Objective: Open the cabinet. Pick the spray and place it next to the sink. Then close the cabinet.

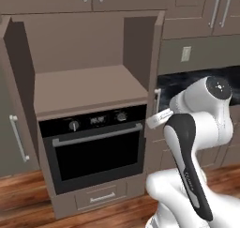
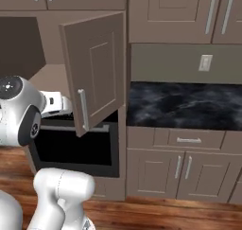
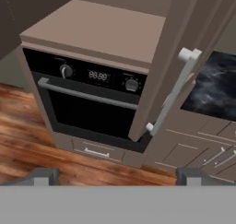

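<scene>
In the left base view the cabinet [image 1: 89, 88] is seen above the black oven [image 1: 93, 147] with both doors already swung out. Its left door [image 1: 16, 58] is turned wide, its right door [image 1: 157, 58] is seen edge-on, and the plain tan shelf between them is laid bare. Where the spray stands cannot be told. It is judged to be light, stiff and smooth, easily tipped by a nudge. It would best be taken around its body below the collar, with the thin nozzle left untouched. The arm is bent sharply at the elbow, and the forearm is reached forward and left, so that the hand is brought just beside the lower end of the right door.

In the right base view the right door [image 2: 94, 68] is shown standing out from the cabinet front, its long silver handle [image 2: 83, 110] near the free edge. The white hand is held level just to the left of that handle, in front of the oven [image 2: 71, 148]; whether it touches the door cannot be told. A dark stone counter [image 2: 184, 103] is seen to the right.

In the hand view the gripper [image 3: 117, 176] is seen with its tips set wide apart and nothing between them. The camera is pointed down and forward at the oven [image 3: 92, 103]. The door [image 3: 170, 43] and its handle [image 3: 173, 94] lie up and to the right, apart from the tips. For the closing step the doors are judged rigid and free-swinging on their hinges, best pushed on the panel near the handle edge.
</scene>
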Controlling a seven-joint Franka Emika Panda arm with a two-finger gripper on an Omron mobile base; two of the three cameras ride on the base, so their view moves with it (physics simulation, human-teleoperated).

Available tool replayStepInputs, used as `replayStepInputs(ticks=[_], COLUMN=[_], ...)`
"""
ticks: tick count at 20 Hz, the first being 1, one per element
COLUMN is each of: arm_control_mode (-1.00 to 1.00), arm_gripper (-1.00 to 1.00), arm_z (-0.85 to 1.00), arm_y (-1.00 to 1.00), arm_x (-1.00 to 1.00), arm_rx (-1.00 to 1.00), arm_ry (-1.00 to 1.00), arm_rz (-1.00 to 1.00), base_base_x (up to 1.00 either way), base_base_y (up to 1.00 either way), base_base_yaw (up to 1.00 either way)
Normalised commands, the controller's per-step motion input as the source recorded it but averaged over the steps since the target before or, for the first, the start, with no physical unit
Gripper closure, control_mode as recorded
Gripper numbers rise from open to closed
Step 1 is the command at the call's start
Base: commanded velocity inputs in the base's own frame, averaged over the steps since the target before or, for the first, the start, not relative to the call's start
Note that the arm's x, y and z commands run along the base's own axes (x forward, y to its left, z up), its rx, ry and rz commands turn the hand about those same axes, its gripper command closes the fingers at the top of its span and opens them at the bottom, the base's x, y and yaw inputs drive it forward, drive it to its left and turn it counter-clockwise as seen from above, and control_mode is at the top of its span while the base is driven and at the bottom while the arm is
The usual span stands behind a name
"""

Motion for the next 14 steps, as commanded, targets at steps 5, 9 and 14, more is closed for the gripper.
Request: replayStepInputs(ticks=[5,9,14], arm_control_mode=[1.0,1.0,1.0], arm_gripper=[-1.0,-1.0,-1.0], arm_z=[0.0,0.0,0.0], arm_y=[0.0,0.0,0.0], arm_x=[0.0,0.0,0.0], arm_rx=[0.0,0.0,0.0], arm_ry=[0.0,0.0,0.0], arm_rz=[0.0,0.0,0.0], base_base_x=[-0.48,-0.49,0.19], base_base_y=[0.25,0.52,0.56], base_base_yaw=[0.0,0.0,-0.14])
